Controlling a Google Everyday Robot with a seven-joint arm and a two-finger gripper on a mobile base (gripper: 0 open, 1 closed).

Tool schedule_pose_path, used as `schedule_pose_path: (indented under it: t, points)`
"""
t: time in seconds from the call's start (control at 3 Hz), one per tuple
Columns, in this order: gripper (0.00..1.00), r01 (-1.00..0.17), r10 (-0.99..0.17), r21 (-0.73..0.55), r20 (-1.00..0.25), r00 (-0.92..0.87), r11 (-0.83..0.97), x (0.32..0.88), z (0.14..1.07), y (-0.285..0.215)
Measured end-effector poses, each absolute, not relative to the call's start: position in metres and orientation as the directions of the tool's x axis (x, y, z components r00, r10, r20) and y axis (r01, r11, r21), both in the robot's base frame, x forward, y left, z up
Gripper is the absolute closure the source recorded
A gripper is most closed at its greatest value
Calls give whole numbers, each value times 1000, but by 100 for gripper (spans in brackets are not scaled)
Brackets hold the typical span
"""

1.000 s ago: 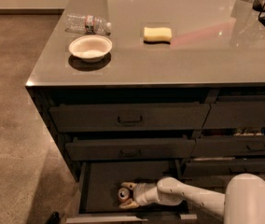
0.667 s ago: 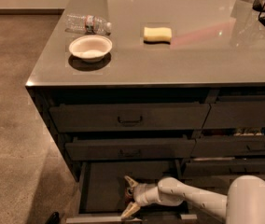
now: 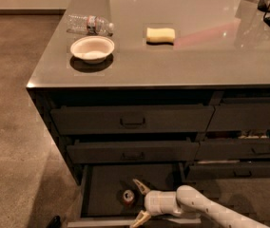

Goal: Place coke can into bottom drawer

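The coke can [image 3: 128,197] stands upright on the dark floor of the open bottom drawer [image 3: 101,186], its silver top facing up. My gripper [image 3: 139,201] is inside the drawer just right of the can. It is open, with one pale finger [image 3: 141,185] above the can and the other near the drawer's front rim. The can sits free just beyond the tips of the spread fingers, not gripped. My white arm [image 3: 206,208] reaches in from the lower right.
A white bowl [image 3: 92,48], a clear water bottle [image 3: 89,24] and a yellow sponge [image 3: 160,34] lie on the grey counter [image 3: 173,65]. Shut drawers with bar handles [image 3: 132,122] sit above the open one. Brown floor lies to the left.
The gripper was already open one second ago. It has moved up a little; the can now stands in the drawer.
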State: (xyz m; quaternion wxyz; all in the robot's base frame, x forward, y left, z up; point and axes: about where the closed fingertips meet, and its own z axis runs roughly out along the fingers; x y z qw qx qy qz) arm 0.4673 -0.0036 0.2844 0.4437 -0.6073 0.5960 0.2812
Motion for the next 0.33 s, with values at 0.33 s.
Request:
schedule_pose_path:
  t: [0.33]
  points:
    - [0,-972,-474,-203,-871,125,116,466,285,-9]
